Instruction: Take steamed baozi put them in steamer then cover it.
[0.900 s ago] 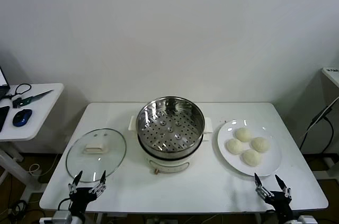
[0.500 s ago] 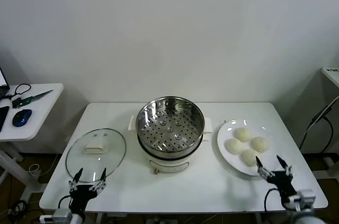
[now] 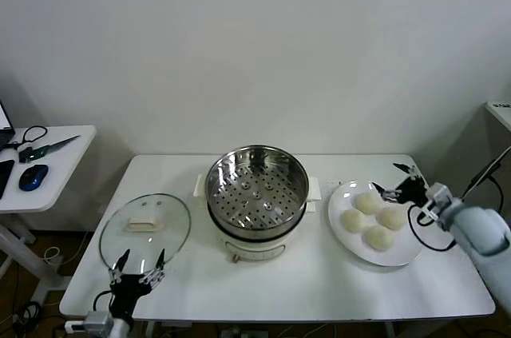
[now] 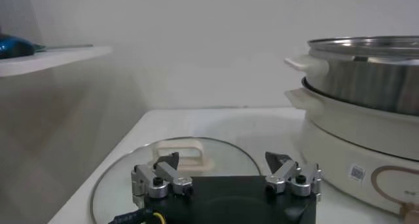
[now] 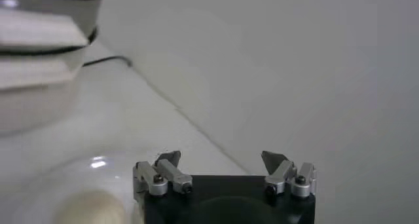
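Right gripper (image 3: 397, 179) is held with fingers spread wide high above the plate (image 3: 399, 254), nothing grasped.

Four steamed baozi (image 3: 373, 218) are seen clustered on the white plate, at the right of the white table (image 3: 319, 282) and just right of the steamer (image 3: 257, 202); none is touched by the fingers, which are poised well above the buns. The steamer is placed at the table's middle, uncovered, its perforated tray bare. The cover (image 3: 144, 230) is laid flat on the table to the steamer's left, handle up. The left gripper (image 3: 138, 268) is parked low at the table's near left edge, just in front of the cover, its fingers likewise parted and empty. A side table (image 3: 56, 170) with a blue mouse (image 3: 33, 177) is seen at far left.
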You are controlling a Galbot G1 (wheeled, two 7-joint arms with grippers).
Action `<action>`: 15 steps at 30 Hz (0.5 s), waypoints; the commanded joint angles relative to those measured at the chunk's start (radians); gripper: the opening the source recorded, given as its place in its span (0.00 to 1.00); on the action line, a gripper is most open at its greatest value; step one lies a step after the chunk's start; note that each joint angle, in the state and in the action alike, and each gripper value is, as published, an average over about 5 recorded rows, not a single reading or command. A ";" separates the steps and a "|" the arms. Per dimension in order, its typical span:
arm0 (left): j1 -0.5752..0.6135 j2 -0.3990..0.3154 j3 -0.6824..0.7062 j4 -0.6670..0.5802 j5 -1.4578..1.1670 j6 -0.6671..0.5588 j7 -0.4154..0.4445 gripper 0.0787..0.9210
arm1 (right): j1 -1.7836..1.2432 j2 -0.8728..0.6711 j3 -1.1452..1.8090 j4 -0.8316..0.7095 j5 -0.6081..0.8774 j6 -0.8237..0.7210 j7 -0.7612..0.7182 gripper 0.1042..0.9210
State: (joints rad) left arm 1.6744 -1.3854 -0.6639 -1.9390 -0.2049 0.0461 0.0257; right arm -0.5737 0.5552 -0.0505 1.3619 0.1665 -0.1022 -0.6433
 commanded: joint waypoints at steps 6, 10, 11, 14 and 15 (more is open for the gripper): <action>0.005 -0.024 0.008 0.000 0.016 -0.004 0.001 0.88 | 0.914 -0.035 -1.015 -0.300 -0.021 0.087 -0.572 0.88; 0.004 -0.034 0.009 -0.002 0.018 -0.003 0.001 0.88 | 0.978 0.053 -1.152 -0.374 0.037 0.064 -0.574 0.88; 0.005 -0.036 0.009 -0.003 0.019 -0.003 0.001 0.88 | 0.979 0.076 -1.165 -0.393 0.042 0.059 -0.572 0.88; 0.006 -0.040 0.008 -0.002 0.020 -0.004 0.001 0.88 | 0.946 0.137 -1.158 -0.444 0.033 0.047 -0.555 0.88; 0.007 -0.040 0.008 -0.002 0.020 -0.005 0.001 0.88 | 0.928 0.153 -1.143 -0.457 0.027 0.043 -0.547 0.88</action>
State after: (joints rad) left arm 1.6788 -1.4180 -0.6564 -1.9415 -0.1866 0.0425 0.0265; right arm 0.1382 0.6033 -0.8875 1.0670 0.1724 -0.0608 -1.0674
